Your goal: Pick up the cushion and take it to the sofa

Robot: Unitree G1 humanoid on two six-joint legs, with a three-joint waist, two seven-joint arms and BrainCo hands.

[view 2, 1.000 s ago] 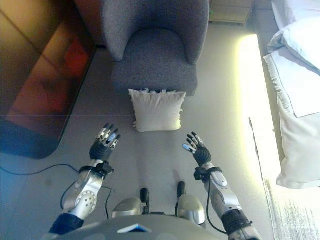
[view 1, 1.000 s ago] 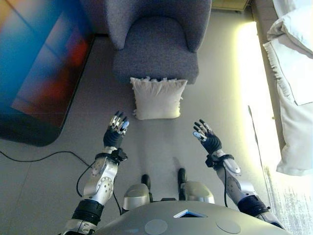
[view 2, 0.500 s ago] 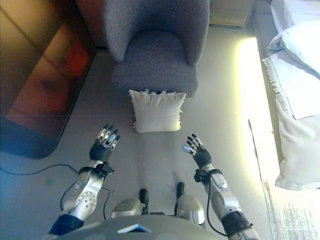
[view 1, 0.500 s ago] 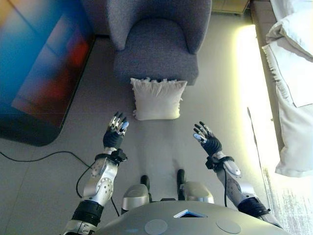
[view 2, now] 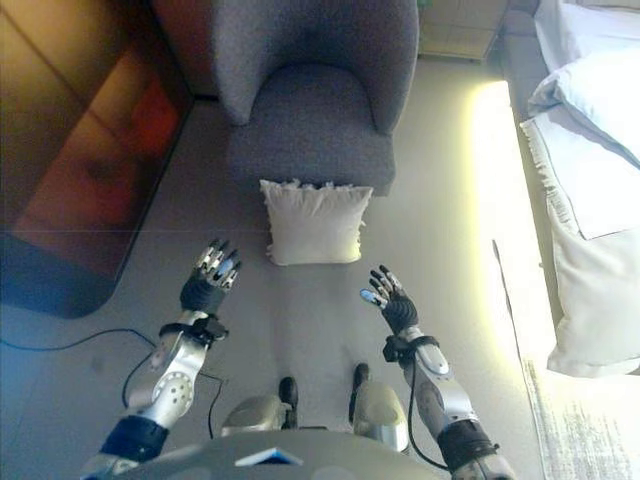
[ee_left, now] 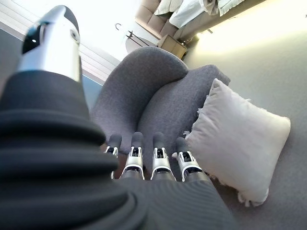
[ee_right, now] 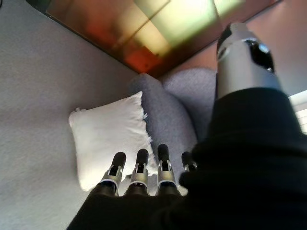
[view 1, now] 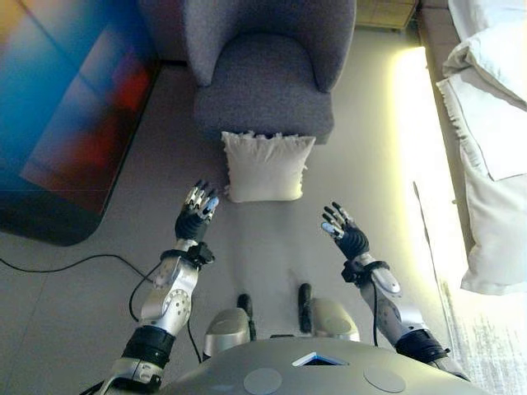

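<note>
**Both hands closing in on the cushion, nothing grasped yet**

From the left eye view, we see the white cushion (view 1: 268, 167) on the floor (view 1: 263, 239), propped against the front of the grey armchair (view 1: 265, 70). The left robot hand (view 1: 196, 218) and right robot hand (view 1: 346, 234) hover short of the cushion, one to each side of it, fingers spread and released. Compared with a second ago, the cushion sits about as high in frame, so probably we have hardly shifted.

In the left wrist view, straight fingers (ee_left: 157, 158) point at the cushion, not touching it.

The right wrist view agrees: fingers (ee_right: 139, 170) extended, cushion beyond them. The pickup is yet to begin.
</note>
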